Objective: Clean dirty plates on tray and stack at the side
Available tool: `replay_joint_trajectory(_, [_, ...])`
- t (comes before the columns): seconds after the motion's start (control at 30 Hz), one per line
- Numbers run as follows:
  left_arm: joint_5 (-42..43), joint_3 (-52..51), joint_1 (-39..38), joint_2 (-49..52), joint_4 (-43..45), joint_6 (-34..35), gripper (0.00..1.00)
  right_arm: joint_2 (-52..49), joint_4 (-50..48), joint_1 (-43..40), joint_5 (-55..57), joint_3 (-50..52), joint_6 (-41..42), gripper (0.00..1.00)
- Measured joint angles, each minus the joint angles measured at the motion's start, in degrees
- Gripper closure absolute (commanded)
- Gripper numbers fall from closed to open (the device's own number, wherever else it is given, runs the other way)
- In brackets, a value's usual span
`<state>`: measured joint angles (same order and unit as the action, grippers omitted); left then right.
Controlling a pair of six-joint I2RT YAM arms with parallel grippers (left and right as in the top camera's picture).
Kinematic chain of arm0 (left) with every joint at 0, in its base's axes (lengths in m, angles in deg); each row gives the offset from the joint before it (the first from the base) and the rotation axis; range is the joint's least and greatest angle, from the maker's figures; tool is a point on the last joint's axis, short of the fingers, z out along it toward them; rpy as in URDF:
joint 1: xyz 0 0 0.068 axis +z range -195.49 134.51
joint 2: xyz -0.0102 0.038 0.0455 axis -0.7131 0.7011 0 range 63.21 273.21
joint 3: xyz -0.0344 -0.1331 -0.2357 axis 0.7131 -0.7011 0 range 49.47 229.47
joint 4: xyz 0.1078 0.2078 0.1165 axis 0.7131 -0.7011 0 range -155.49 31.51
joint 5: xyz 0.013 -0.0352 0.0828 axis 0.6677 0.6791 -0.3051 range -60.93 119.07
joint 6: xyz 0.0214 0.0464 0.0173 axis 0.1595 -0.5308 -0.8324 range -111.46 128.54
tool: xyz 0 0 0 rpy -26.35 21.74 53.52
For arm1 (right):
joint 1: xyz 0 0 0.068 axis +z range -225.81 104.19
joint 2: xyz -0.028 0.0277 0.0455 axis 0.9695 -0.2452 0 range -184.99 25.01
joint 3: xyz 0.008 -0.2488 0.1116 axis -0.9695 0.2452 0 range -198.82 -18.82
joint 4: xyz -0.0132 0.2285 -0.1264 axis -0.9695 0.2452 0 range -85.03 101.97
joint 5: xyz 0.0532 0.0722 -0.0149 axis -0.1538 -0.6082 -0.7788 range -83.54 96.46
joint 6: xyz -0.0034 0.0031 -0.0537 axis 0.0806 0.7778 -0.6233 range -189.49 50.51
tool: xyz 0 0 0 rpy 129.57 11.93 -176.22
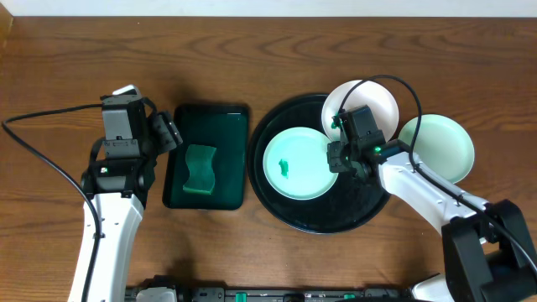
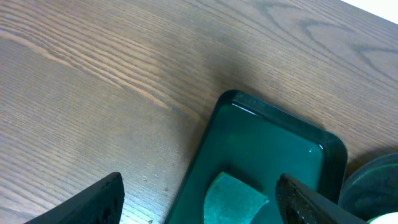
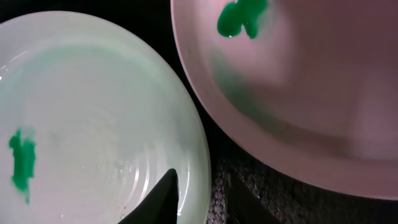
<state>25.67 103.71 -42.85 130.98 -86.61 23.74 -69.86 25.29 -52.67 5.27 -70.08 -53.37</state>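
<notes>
Nearest in, the right tool (image 3: 202, 185) sits low at the right-hand rim of the mint plate (image 1: 302, 151) that lies in the middle of the black tray (image 1: 336, 214). One finger is over the plate's inner slope and the other is outside it, above the bare tray, so the rim runs between them. The gap is narrow, but whether the jaws have actually clamped the rim I cannot tell. A green smear (image 1: 284, 168) marks the left half of this plate.

The left tool (image 2: 199, 180) hangs spread wide with nothing in it, above the left edge of the green tray (image 1: 210, 122), where the sponge (image 1: 200, 168) lies at the near end.

The step in hand looks like securing the first dirty plate. The right tool needs a firm, level bite on that thin rim, which could slip, and the left tool would have to come down onto the sponge before any wiping can begin.

Further out, a second mint plate (image 1: 440, 143) rests on the counter (image 1: 252, 50) to the right, off the black tray, and I can make out no smear on it. Farthest, the white plate (image 1: 369, 96) sits at the tray's far right rim, close by the first plate and carrying its own green blot (image 3: 244, 15).

Counted: three plates (two mint, one white), one black tray, one green tray, one sponge and two smears in view.
</notes>
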Motion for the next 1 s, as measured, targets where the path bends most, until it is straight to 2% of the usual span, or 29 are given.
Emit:
replay_joint_trajectory(0.2, [0.0, 0.0, 0.0, 0.0, 0.0, 0.0, 0.22, -3.3, -0.5, 0.0, 0.2, 0.1, 0.4, 0.93])
replay_joint_trajectory(0.37, [0.0, 0.0, 0.0, 0.0, 0.0, 0.0, 0.22, -3.5, -1.4, 0.0, 0.2, 0.2, 0.8, 0.97])
replay_joint_trajectory(0.87, [0.1, 0.0, 0.0, 0.0, 1.9, 0.0, 0.22, -3.5, -1.6, 0.0, 0.2, 0.2, 1.3, 0.96])
replay_joint_trajectory(1.0, [4.9, 0.0, 0.0, 0.0, -2.5, 0.0, 0.22, -3.5, -1.7, 0.0, 0.2, 0.2, 1.3, 0.96])
